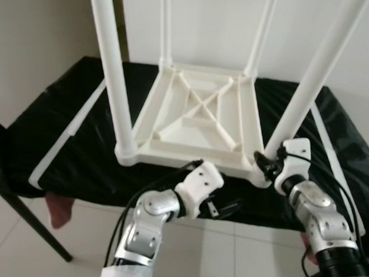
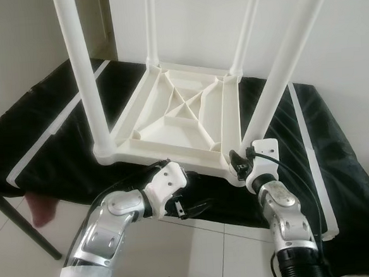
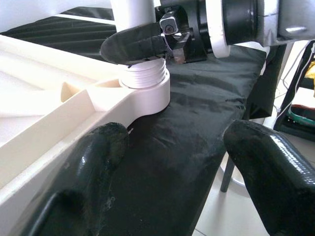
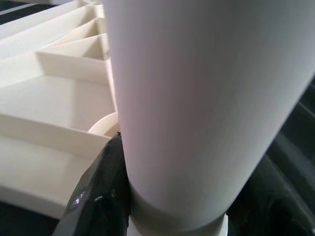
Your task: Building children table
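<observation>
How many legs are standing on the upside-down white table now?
4: near left leg, near right leg gripped at its base by the right gripper, far left leg, far right leg. None seems hidden.

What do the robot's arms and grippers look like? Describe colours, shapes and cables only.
Both arms are silver, jointed metal segments. The left gripper and right gripper each sit in a white wrist housing and carry two long, glossy black fingers. Black cables run along both forearms; the right arm ends in a ribbed black collar.
</observation>
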You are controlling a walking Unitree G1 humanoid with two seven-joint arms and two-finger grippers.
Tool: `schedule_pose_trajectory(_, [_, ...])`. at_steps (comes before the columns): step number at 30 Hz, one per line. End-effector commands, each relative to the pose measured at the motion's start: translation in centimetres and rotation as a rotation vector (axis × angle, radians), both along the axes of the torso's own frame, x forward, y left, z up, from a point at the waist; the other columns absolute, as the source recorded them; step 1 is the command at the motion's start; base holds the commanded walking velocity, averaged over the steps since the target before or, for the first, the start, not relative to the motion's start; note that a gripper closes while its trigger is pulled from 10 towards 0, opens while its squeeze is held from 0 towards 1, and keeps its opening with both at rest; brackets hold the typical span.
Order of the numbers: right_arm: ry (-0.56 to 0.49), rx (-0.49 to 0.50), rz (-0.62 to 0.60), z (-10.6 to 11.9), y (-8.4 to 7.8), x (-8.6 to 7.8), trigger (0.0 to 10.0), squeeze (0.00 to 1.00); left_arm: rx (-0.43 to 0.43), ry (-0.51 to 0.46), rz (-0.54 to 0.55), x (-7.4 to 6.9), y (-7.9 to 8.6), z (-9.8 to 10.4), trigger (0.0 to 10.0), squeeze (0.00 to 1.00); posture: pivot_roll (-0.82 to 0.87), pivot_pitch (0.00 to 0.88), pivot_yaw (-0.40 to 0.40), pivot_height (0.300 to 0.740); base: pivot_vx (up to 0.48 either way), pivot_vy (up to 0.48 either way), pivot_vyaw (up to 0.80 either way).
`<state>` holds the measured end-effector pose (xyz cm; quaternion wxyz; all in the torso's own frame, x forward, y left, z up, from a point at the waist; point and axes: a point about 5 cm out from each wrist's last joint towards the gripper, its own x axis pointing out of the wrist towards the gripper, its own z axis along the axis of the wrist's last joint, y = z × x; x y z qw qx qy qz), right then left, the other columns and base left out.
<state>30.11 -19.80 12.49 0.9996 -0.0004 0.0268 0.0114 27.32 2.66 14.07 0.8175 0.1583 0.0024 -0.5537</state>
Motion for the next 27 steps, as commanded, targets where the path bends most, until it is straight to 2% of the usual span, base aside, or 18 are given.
schedule_pose_trajectory(1, [0.042, -0.014, -0.058, -0.7, -0.9, -0.4, 10.0, 0.00, -0.030, -0.041, 0.143, 0.7, 0.0, 0.3, 10.0, 0.00, 0.01, 0.012, -0.069, 0.740, 0.000, 0.000, 0.00])
schedule_pose_trajectory(2, [0.050, 0.032, -0.147, -0.9, 0.1, -0.8, 10.0, 0.00, -0.027, -0.045, 0.138, 0.8, 0.0, 0.3, 10.0, 0.00, 0.01, 0.012, -0.068, 0.740, 0.000, 0.000, 0.00])
schedule_pose_trajectory(3, [0.050, 0.032, -0.147, -0.9, 0.1, -0.8, 10.0, 0.00, -0.027, -0.045, 0.138, 0.8, 0.0, 0.3, 10.0, 0.00, 0.01, 0.012, -0.068, 0.740, 0.000, 0.000, 0.00])
schedule_pose_trajectory(7, [0.078, 0.103, -0.344, -1.6, 2.1, -2.0, 10.0, 0.00, -0.032, -0.045, 0.134, 0.9, -0.2, 0.5, 10.0, 0.00, 0.01, 0.012, -0.066, 0.740, 0.000, 0.000, 0.00])
schedule_pose_trajectory(9, [0.093, 0.142, -0.356, -1.8, 3.4, -2.4, 10.0, 0.00, -0.033, -0.045, 0.131, 0.8, -0.3, 0.5, 10.0, 0.00, 0.01, 0.011, -0.064, 0.740, 0.000, 0.000, 0.00])
schedule_pose_trajectory(12, [0.090, 0.148, -0.322, -1.7, 4.2, -2.4, 10.0, 0.00, -0.034, -0.044, 0.130, 0.8, -0.3, 0.5, 10.0, 0.00, 0.01, 0.013, -0.058, 0.740, 0.000, 0.000, 0.00])
schedule_pose_trajectory(19, [0.068, 0.133, -0.322, -0.9, 3.6, -2.3, 10.0, 0.00, -0.030, -0.047, 0.121, 0.9, -0.4, 0.5, 10.0, 0.00, 0.00, 0.013, -0.058, 0.740, 0.000, 0.000, 0.00])
schedule_pose_trajectory(20, [0.062, 0.130, -0.318, -0.9, 3.6, -2.3, 10.0, 0.30, -0.031, -0.047, 0.121, 0.9, -0.4, 0.5, 10.0, 0.00, 0.00, 0.014, -0.060, 0.740, 0.000, 0.000, 0.00])
schedule_pose_trajectory(21, [0.050, 0.133, -0.313, -0.7, 3.7, -2.4, 10.0, 1.00, -0.033, -0.046, 0.123, 1.0, -0.4, 0.6, 10.0, 0.00, 0.00, 0.012, -0.060, 0.740, 0.000, 0.000, 0.00])
schedule_pose_trajectory(27, [0.009, 0.136, -0.280, 0.0, 3.6, -2.4, 10.0, 1.00, -0.035, -0.045, 0.122, 0.8, -0.5, 0.5, 10.0, 0.00, 0.00, 0.010, -0.062, 0.740, 0.000, 0.000, 0.00])
